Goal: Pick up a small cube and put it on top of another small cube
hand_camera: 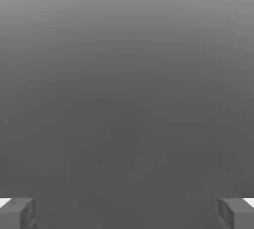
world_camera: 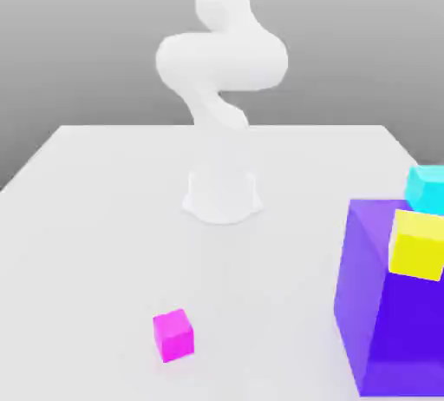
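I see a broad, flat, pale white surface (world_camera: 295, 260) in even, bright light, and behind it a plain grey backdrop (world_camera: 347, 43), lighter toward the top.

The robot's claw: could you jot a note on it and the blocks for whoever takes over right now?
Claw: wide open, holding nothing.
Job's cube: the small bright magenta-pink cube sits alone on the pale tabletop, towards the exterior view's left.
Other small cubes: one yellow, one cyan, both by the top of the big purple block, exterior view's right.
Done: no stacking yet.
Left: grasp one small cube, set it on another, let go.
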`<state>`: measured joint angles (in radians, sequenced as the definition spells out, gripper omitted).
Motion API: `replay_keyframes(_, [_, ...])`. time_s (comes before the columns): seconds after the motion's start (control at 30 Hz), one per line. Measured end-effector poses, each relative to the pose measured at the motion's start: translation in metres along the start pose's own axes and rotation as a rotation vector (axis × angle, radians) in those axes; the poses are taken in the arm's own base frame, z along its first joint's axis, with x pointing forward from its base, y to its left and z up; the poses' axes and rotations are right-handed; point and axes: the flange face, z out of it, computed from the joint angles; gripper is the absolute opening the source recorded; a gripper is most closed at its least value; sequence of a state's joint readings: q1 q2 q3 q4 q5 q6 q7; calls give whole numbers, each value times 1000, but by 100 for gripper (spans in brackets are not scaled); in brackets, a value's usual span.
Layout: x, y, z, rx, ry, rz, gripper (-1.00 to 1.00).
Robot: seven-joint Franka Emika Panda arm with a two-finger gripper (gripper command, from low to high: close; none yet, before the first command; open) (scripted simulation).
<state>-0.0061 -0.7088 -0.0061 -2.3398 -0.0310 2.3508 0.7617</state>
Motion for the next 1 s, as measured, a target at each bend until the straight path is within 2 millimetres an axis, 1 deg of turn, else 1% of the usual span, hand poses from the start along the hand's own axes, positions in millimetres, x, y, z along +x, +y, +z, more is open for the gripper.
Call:
replay_keyframes(0.1, [-6, 16, 72, -86, -59, -63, 0])
replay_keyframes(0.23, [-22, 49, 156, -182, -150, -139, 0])
replay_keyframes(0.37, [-48, 92, 230, -259, -256, -210, 0])
replay_keyframes(0.47, [-75, 130, 278, -304, -344, -259, 0])
replay_keyframes(0.6, [-117, 184, 328, -345, -471, -315, 0])
replay_keyframes(0.67, [-142, 211, 348, -358, -538, -340, 0])
replay_keyframes(0.73, [-167, 234, 364, -361, -600, -365, 0])
replay_keyframes(0.8, [-182, 247, 380, -362, -620, -372, 0])
replay_keyframes(0.93, [-205, 267, 411, -363, -627, -375, 0])
replay_keyframes(0.97, [-208, 271, 416, -363, -627, -375, -100])
replay_keyframes(1.0, [-208, 271, 416, -363, -627, -375, -100])
